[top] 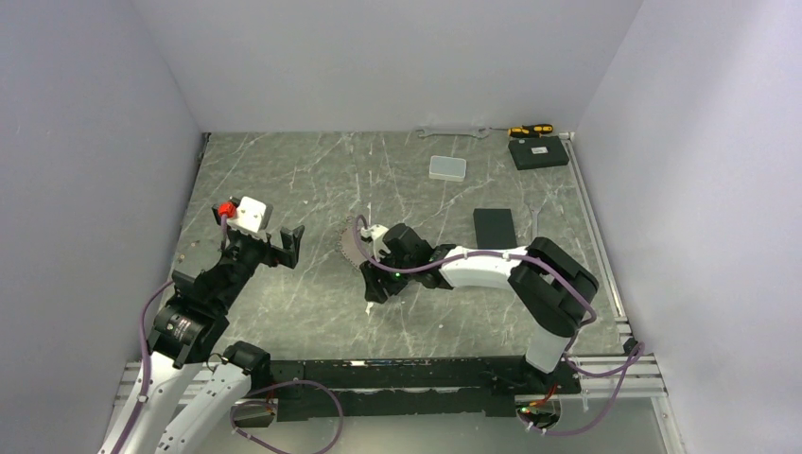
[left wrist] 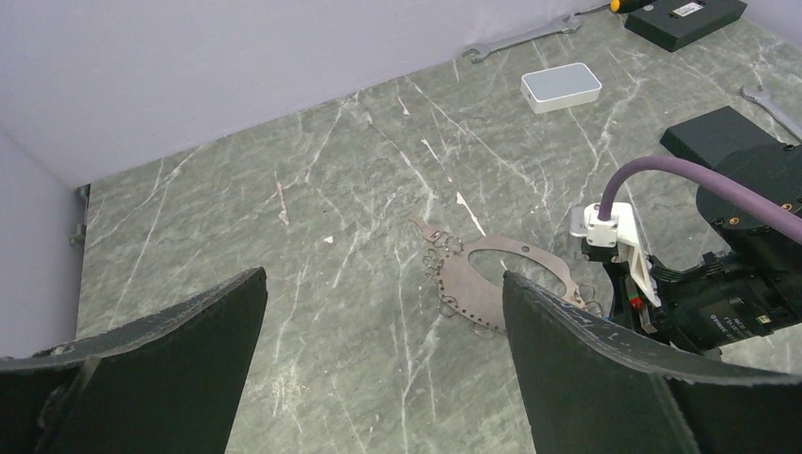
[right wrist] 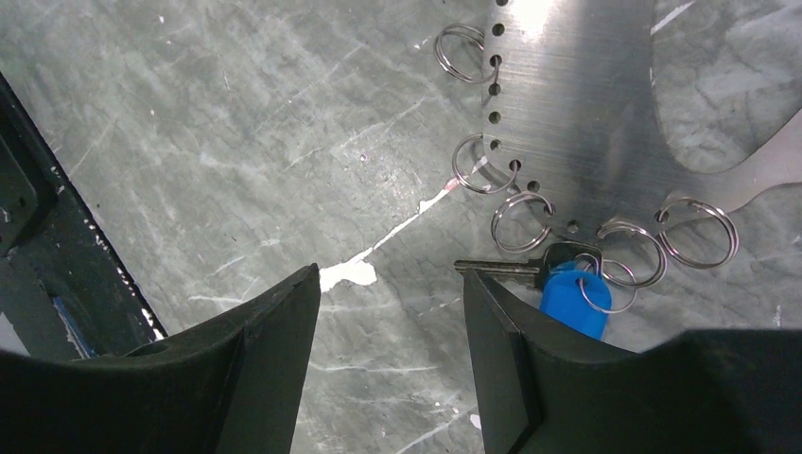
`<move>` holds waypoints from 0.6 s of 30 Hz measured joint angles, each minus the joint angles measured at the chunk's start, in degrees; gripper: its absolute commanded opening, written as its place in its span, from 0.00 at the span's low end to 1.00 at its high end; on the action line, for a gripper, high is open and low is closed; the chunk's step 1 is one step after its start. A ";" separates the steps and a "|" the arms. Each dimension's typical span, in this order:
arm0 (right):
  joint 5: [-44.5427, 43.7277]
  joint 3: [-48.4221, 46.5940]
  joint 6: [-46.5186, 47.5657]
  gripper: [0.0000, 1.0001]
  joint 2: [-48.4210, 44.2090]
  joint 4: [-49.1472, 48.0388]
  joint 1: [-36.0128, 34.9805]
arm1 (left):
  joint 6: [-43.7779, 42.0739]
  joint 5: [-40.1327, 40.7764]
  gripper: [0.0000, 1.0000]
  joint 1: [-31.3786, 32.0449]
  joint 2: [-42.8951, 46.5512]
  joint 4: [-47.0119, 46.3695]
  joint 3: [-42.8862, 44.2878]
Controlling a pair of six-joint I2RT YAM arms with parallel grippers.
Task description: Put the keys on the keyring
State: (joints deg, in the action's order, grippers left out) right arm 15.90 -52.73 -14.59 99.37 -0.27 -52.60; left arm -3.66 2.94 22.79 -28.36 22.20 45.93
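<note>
At the lower left of the overhead view, the left gripper (top: 287,241) hangs above the marbled grey table (top: 284,189), well apart from the work. Its own camera shows its jaws spread wide with nothing between them.

Near frame centre, the right gripper (top: 375,287) sits low over the table at the near edge of the keyring (top: 347,249). In the right wrist view its fingers (right wrist: 265,359) stand moderately apart and hold nothing; bare table fills the gap.

The keyring (right wrist: 577,123) is a flat brushed-metal band lying on the table, with holes punched along its outer edge and small split rings (right wrist: 518,222) hung through several of them. One key (right wrist: 572,298), black-headed with a silvery blade pointing toward frame left, lies on the table just beyond the right-hand fingertip, among the lowest rings. Whether it is threaded on a ring cannot be told.

Farther back, upper right of the overhead view: a pale rectangular box (top: 446,168), a wrench (top: 454,132) and a yellow-handled screwdriver (top: 530,130).
</note>
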 measured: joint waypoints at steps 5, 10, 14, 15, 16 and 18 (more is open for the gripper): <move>0.59 -0.70 0.00 0.61 0.87 -1.20 0.00 | 0.00 0.00 0.98 0.00 0.00 0.02 0.00; 0.59 -1.99 0.02 0.61 2.27 -1.36 0.00 | 0.00 -0.02 0.98 0.00 -0.02 0.02 0.00; -0.13 -2.56 0.15 0.61 3.56 -1.31 0.00 | 0.00 0.00 0.98 0.00 -0.02 0.00 0.00; -0.50 -2.56 0.22 0.61 3.56 -1.22 0.00 | -0.02 -0.02 0.98 0.00 -0.02 0.02 0.00; -0.66 -2.56 0.48 0.62 3.48 -1.11 0.00 | 0.00 -0.02 0.98 0.00 -0.02 0.02 0.00; -1.40 -2.19 0.90 0.62 3.06 -0.74 0.00 | -0.02 -0.02 0.98 0.00 -0.02 0.00 0.00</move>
State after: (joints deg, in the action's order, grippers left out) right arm 14.50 -54.92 -13.69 102.43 -1.02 -52.60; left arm -3.68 2.92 22.79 -28.38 22.20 45.93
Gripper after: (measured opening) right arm 0.612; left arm 0.985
